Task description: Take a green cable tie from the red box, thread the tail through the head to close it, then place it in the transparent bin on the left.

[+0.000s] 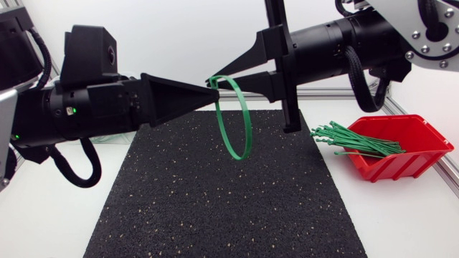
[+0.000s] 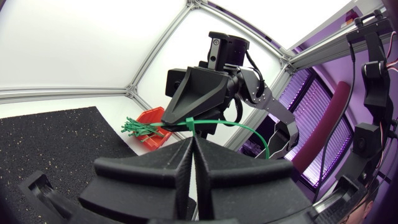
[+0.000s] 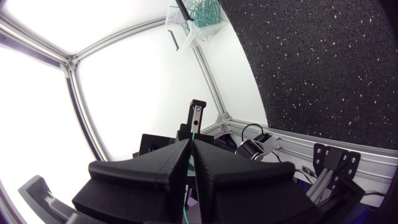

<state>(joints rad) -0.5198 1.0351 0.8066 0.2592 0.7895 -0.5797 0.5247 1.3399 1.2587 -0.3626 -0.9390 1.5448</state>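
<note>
Pinching the looped green cable tie [image 1: 250, 127] | left gripper [image 1: 214, 87], right gripper [image 1: 213, 80] (tips meeting) | above black mat [image 1: 215, 208]

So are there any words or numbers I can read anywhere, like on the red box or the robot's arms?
No words, numbers or signs can be read in any view.
red box: plain walls, no label showing.
black mat: only pale speckles.
green cable tie: no print visible.
left arm: a small green light, but no writing.
</note>
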